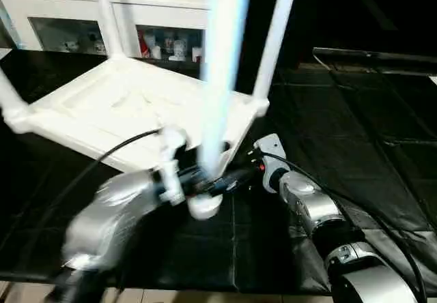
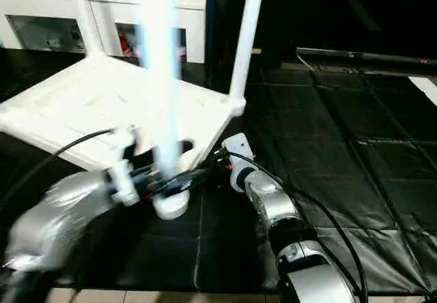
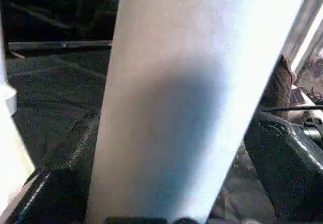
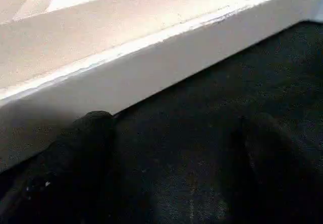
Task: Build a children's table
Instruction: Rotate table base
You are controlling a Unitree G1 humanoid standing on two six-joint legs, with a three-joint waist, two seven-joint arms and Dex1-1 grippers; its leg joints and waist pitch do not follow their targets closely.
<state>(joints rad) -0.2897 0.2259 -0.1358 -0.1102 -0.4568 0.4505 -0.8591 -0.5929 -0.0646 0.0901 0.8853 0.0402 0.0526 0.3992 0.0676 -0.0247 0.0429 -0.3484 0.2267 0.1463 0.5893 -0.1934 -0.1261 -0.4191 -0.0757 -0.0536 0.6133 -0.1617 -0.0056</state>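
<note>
**Fourth leg held upright at the near corner socket**

Left eye view: the table top [image 1: 130, 112] lies upside down on the black surface [image 1: 355, 153], ribbed underside facing up. Three legs already stand in their corner sockets: one at the far corner [image 1: 106, 16], one at the right corner [image 1: 276, 37], one at the left corner [image 1: 8, 95]. The left claw [image 1: 198, 180] is closed on the fourth leg [image 1: 222, 78], gripping it low down. That leg's long axis runs nearly straight up and down, and its wide foot end [image 1: 203, 207] sits in the top's near corner socket. The right claw [image 1: 242, 175] reaches in from the right, close beside the same leg at the top's near edge; whether its fingers are parted I cannot tell here.

Right eye view: the same layout. The held leg [image 2: 158, 78] already stands in the near corner, so I judge the coming move turns the table top. The left arm owns this move.

Left wrist view: the leg [image 3: 192, 103] passes right before the camera, upright.

Right wrist view: two dark fingers [image 4: 91, 148] stand apart with nothing between them, aimed at the top's white side wall [image 4: 151, 67], which is near but not touched.
</note>
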